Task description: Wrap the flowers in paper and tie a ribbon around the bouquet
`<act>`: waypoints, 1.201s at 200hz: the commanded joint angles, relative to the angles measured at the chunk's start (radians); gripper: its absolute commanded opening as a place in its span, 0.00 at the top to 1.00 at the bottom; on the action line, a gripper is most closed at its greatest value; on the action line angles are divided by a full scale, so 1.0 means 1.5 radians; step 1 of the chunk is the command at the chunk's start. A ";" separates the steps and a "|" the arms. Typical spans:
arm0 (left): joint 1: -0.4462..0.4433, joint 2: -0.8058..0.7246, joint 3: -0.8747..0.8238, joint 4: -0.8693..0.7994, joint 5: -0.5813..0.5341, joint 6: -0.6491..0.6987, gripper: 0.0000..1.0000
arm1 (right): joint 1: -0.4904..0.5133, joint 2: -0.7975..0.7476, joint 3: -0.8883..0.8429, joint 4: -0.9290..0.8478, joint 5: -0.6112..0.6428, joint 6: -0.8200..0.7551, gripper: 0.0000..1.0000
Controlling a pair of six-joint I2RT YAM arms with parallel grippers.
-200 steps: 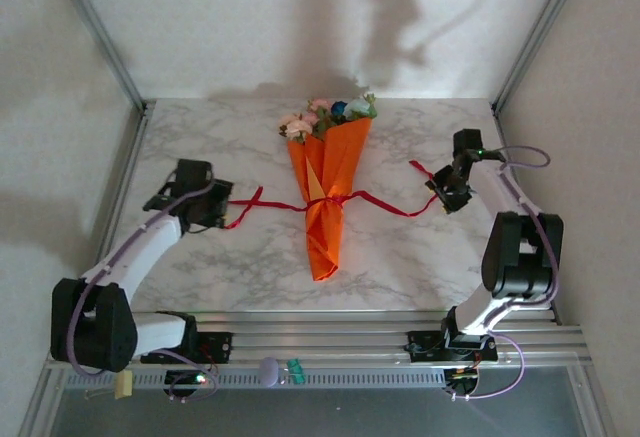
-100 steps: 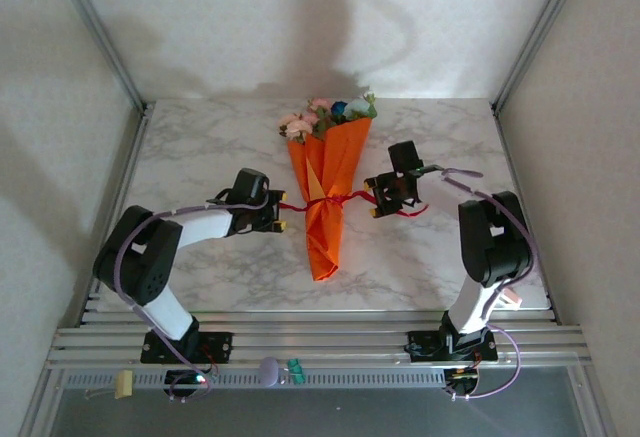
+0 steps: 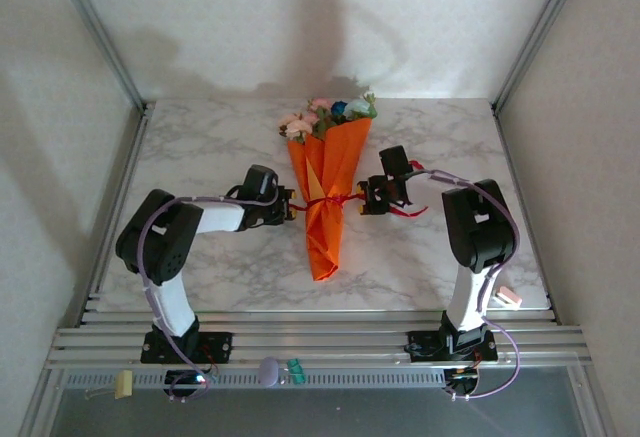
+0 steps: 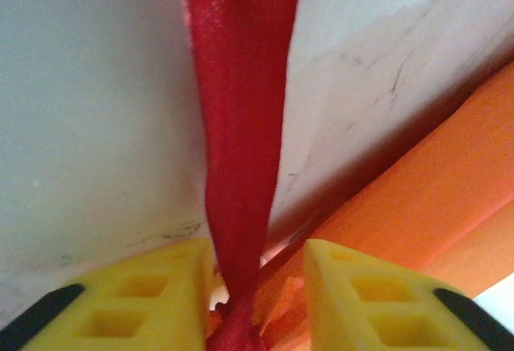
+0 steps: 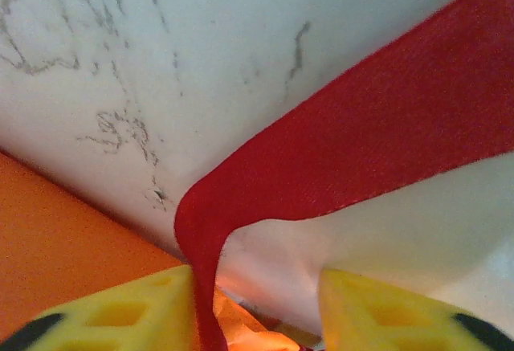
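Bouquet (image 3: 326, 182) lies mid table (image 3: 200, 147), tip near, blooms far | ribbon (image 3: 322, 200) circles its waist | left gripper (image 3: 288, 206) just beside its left flank, right gripper (image 3: 362, 200) beside its right | each pair of yellow fingers (image 4: 173, 275) slightly apart, a ribbon tail running between them

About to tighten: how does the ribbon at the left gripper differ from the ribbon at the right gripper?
At the left gripper the ribbon runs straight and narrow; at the right gripper it bends sharply and spreads wide. From above, the left side looks short; the right trails a loose loop on the table. Both pass between parted fingers beside the orange paper.
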 commanded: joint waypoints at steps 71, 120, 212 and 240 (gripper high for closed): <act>0.069 -0.141 -0.064 0.013 -0.068 0.026 1.00 | -0.039 -0.091 -0.067 -0.009 0.113 -0.051 1.00; 0.153 -0.171 -0.139 0.089 -0.014 0.031 1.00 | -0.093 -0.115 -0.124 0.041 0.103 -0.083 1.00; 0.177 -0.193 -0.172 0.122 0.009 0.018 1.00 | -0.125 -0.135 -0.154 0.083 0.125 -0.072 1.00; 0.171 -0.175 -0.140 0.129 0.044 0.058 1.00 | -0.132 -0.115 -0.144 0.129 0.095 -0.079 1.00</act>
